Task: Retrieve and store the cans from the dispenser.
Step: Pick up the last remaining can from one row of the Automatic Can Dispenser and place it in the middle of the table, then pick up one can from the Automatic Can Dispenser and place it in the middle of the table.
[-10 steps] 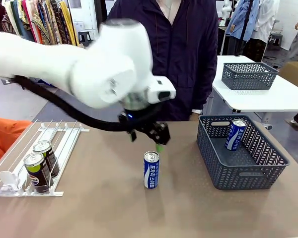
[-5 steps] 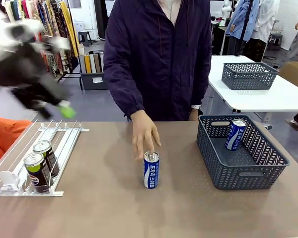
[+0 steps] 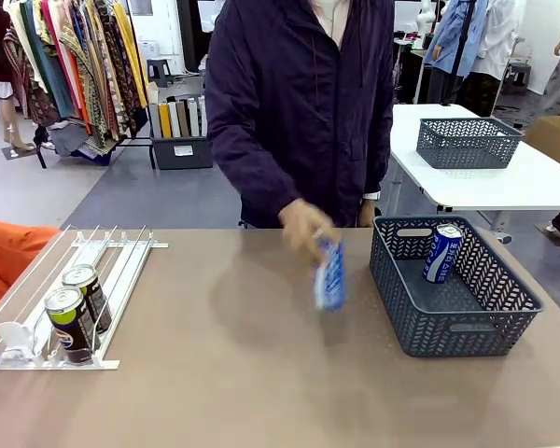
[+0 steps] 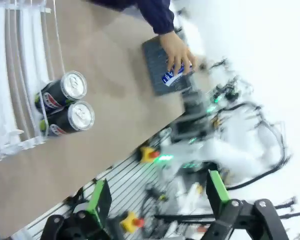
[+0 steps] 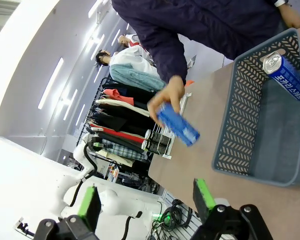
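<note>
The white dispenser (image 3: 131, 257) lies at the table's left with two dark cans (image 3: 77, 315) in its lanes. A person's hand (image 3: 303, 224) holds a blue-and-white can (image 3: 329, 275) tilted in the air just left of the grey basket (image 3: 467, 331). Another blue can (image 3: 441, 252) leans inside that basket. My left gripper (image 4: 159, 195) hangs open and high off the table, looking down on the two dark cans (image 4: 67, 102) and the dispenser (image 4: 20, 75). My right gripper (image 5: 146, 200) is open too, well back from the held can (image 5: 177, 125) and the basket (image 5: 240, 130).
A second grey basket (image 3: 469, 142) stands on a white side table at the back right. An orange cloth (image 3: 5, 257) lies left of the dispenser. The person stands at the far edge, and bare brown tabletop (image 3: 215, 373) stretches between dispenser and basket.
My left arm has swung up and away to the left, out of the front view. The person's hand took the blue can standing mid-table and lifted it toward the basket.
</note>
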`<state>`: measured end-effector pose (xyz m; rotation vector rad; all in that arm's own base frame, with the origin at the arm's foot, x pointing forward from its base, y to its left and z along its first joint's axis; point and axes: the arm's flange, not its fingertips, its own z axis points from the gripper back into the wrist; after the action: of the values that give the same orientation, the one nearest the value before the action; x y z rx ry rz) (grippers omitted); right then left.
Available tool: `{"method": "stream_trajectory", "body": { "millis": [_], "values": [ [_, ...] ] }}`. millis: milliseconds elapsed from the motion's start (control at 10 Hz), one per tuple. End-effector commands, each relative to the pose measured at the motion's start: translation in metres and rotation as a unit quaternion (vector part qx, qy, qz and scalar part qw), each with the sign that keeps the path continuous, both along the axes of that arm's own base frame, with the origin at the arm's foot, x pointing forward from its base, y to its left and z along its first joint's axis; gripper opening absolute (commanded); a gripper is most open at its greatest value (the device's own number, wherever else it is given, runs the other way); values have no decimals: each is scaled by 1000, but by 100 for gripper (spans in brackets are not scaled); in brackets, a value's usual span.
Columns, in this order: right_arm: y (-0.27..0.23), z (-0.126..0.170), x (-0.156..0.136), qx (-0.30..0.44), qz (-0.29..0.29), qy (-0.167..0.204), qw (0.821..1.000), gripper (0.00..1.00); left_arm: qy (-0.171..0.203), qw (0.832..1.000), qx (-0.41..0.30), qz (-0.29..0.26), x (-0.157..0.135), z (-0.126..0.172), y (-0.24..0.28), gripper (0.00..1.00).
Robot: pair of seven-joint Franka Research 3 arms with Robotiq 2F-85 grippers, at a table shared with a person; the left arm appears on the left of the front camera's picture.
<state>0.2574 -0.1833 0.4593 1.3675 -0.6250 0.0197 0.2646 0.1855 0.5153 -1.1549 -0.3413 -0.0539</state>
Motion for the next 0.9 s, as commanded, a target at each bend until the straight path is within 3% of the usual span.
{"method": "stream_trajectory", "body": {
  "millis": [0,100,200,800],
  "values": [
    [2,5,3,12,-4,-10,1000,100,-14,993,-107,37,0,-43,11,100],
    [2,5,3,12,-4,-10,1000,100,24,993,-85,82,-7,-52,11,100],
    [2,5,3,12,-4,-10,1000,100,2,998,-61,33,-9,-30,20,100],
    [2,5,3,12,-4,-10,1000,100,2,998,-61,33,-9,-30,20,100]
  ]
}}
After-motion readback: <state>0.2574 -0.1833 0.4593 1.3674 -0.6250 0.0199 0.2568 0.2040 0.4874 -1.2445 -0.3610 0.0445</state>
